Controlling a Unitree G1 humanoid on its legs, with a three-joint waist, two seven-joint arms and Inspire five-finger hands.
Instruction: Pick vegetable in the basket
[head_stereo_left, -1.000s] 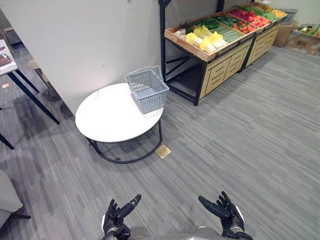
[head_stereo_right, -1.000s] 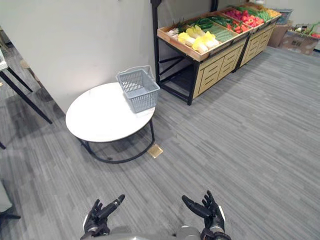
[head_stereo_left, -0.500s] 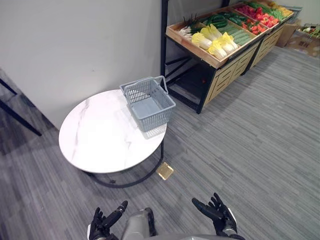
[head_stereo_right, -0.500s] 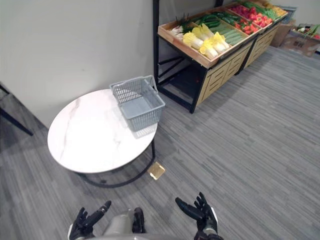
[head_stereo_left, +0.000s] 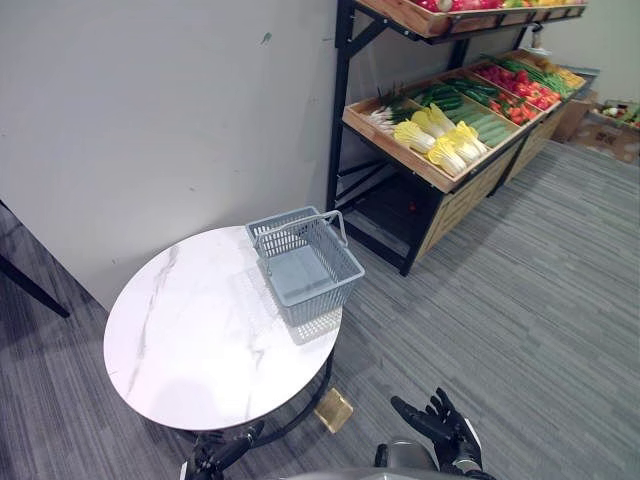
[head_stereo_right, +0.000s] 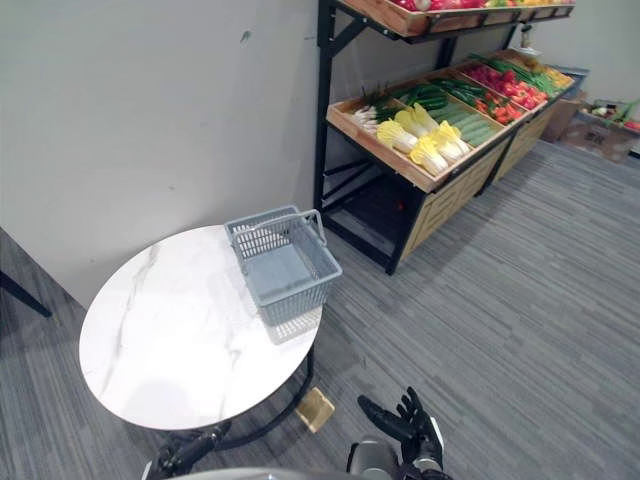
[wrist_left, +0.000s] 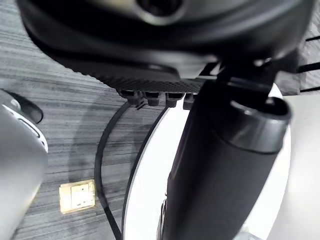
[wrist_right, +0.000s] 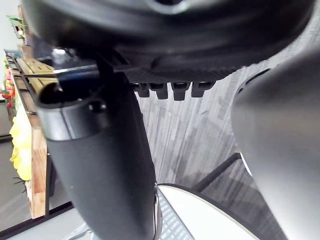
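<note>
The yellow cabbages (head_stereo_left: 440, 145) are lying on the produce stand (head_stereo_left: 462, 195) beyond the grey basket (head_stereo_left: 305, 262), well apart from the left hand (head_stereo_left: 215, 458) and right hand (head_stereo_left: 448, 440). Both are hovering on the basket's near side, fingers spread loose.

A round white table (head_stereo_left: 190, 340) stands near a wooden stand (head_stereo_left: 465, 195), a brass floor plate (head_stereo_left: 333, 410) beside it.

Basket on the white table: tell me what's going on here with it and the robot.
The robot faces a round white table. A grey basket stands near the table's edge and looks empty. Beyond it, a wooden shelf displays vegetables, among them yellow-white cabbages. The left hand and right hand are low in front of the robot, both open and holding nothing. No vegetable has been picked yet.
</note>
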